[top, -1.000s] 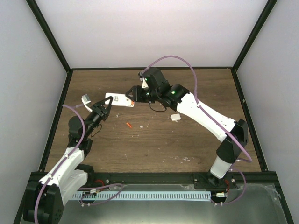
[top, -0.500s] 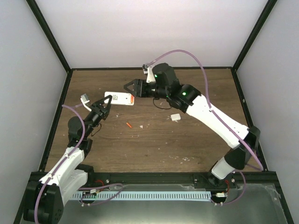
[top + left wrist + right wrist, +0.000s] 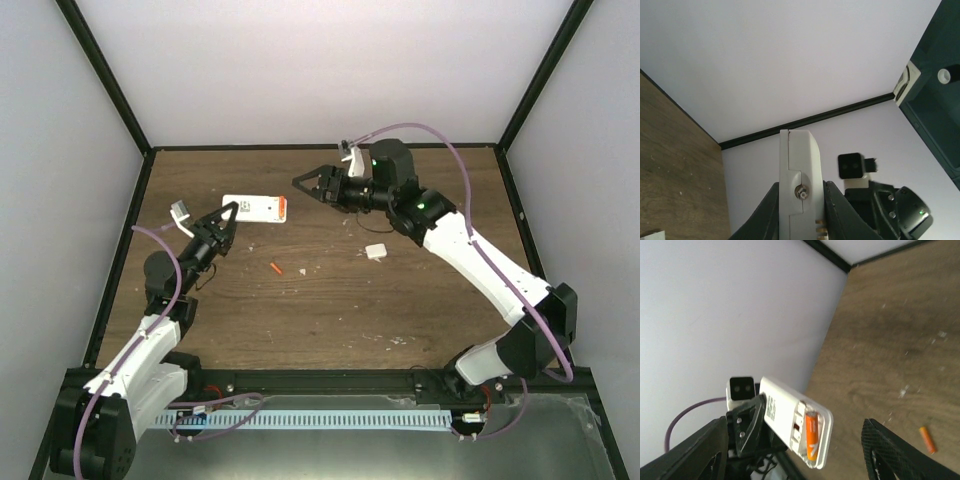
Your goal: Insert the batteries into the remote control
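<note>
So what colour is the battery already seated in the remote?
Orange: the battery sits in the open compartment of the white remote. It shows best in the right wrist view.

White remote held aloft, back up, compartment open. One orange battery sits seated in it. The other battery lies loose on the table.

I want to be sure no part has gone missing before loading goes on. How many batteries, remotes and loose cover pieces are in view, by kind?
Batteries: 2, one seated in the remote control, one lying loose
Remote control: 1
White cover piece: 1
Total: 4
</note>
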`<state>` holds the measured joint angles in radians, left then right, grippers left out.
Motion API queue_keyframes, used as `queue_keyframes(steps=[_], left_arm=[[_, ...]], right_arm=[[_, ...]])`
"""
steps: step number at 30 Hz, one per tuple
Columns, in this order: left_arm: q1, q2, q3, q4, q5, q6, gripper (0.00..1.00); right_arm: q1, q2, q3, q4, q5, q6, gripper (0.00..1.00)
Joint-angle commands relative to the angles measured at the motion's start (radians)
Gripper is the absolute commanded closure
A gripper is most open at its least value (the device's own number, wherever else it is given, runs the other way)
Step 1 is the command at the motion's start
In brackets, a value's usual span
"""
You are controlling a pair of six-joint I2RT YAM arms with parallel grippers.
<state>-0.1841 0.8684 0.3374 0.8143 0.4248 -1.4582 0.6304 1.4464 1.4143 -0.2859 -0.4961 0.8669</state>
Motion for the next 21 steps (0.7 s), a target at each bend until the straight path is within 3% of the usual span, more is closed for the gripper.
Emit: queue_keyframes(steps=[1, 5, 21], left_arm=[[-0.006, -0.007, 0.023, 0.061, -0.011, -0.030, 1.00], [-0.005, -0.007, 0.027, 0.060, -0.010, -0.027, 1.00], [-0.005, 0.003, 0.050, 0.060, 0.004, 0.001, 1.00]], right_arm=[[-0.011, 0.002, -0.066, 0.154, -0.148, 0.132, 0.34], [-0.015, 0.015, -0.128, 0.296, -0.214, 0.240, 0.33], [-0.015, 0.106, -0.090, 0.333, -0.257, 0.275, 0.32]])
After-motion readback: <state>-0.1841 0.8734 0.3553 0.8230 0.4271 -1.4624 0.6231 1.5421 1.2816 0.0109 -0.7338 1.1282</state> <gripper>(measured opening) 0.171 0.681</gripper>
